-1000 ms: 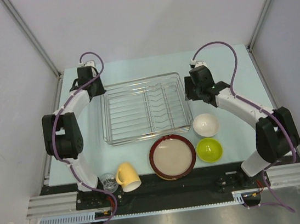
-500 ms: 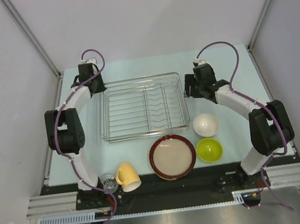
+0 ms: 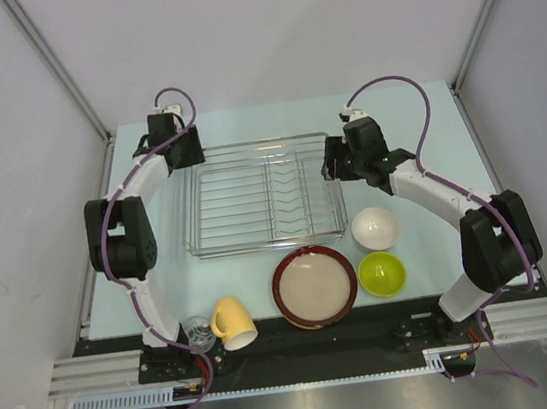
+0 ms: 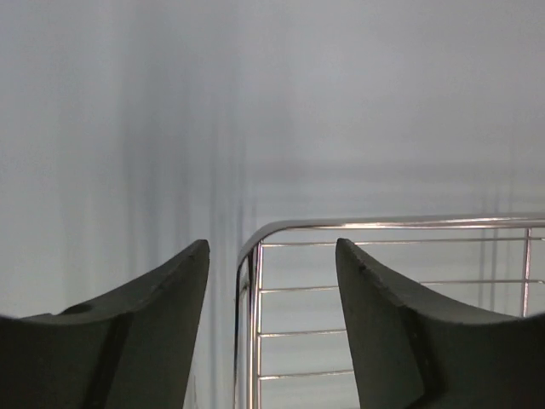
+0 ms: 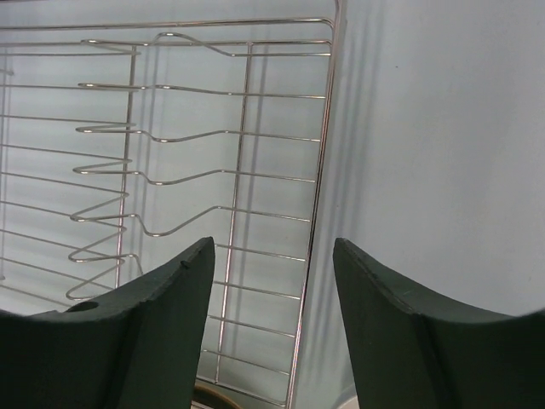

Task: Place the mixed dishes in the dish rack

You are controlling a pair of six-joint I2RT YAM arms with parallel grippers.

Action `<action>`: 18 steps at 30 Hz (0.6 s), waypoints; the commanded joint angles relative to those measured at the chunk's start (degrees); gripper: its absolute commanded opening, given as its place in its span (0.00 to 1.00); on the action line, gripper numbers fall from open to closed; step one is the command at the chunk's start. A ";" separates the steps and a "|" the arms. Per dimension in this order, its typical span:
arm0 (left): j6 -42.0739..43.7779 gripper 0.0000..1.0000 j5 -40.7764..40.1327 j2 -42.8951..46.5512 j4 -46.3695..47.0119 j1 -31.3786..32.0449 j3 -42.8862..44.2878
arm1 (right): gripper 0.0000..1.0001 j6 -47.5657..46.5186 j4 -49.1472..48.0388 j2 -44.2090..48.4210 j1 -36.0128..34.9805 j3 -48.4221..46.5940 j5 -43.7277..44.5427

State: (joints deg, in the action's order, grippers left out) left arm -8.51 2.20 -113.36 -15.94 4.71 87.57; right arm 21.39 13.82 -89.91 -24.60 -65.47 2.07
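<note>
Silver wire forms the dish rack [image 3: 258,144], a rectangular basket with a rounded rim. It has straight cross bars over its left half and a row of bent, upright dividers in its right half. It stands on the smooth, pale blue-green table [image 3: 414,125], between the 2 arms.

Dark and matte, with tips that curve inward, the left fingers [image 4: 162,324] are at the rack's far left corner. In the left wrist view they stand apart, about half spread. The rounded corner of the rim shows in the gap between them, closer to the left finger, and neither finger touches it.

The right fingers [image 5: 162,324] have the same dark, curved shape and are at the rack's right side, near its far end. They are spread wide and hold nothing. In the right wrist view the rack's long right edge wire runs down through the gap between them, and the zigzag dividers lie to their left.

All 5 dishes in view sit on the table outside the rack, along its near side:
- A round plate [image 3: 314,286], beige with a dark red rim, lies just below the rack's near edge.
- A glossy white bowl [image 3: 376,228] stands at the rack's near right corner.
- A lime-green bowl [image 3: 381,273] sits just in front of the white bowl, beside the plate.
- A yellow mug [image 3: 232,322] lies tipped on its side, left of the plate.
- A small clear glass [image 3: 197,330] stands right beside the mug, by the left arm's base.
</note>
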 commanded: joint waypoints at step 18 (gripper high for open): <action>10.80 0.65 3.43 23.54 -9.28 0.56 -22.43 | 0.37 -0.12 0.24 -5.10 -1.42 -0.53 2.42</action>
State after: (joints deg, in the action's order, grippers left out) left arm -1.76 4.80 -91.57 -23.88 4.95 70.17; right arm 21.34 14.76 -95.98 -25.45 -65.47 3.09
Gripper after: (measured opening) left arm 0.694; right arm 0.446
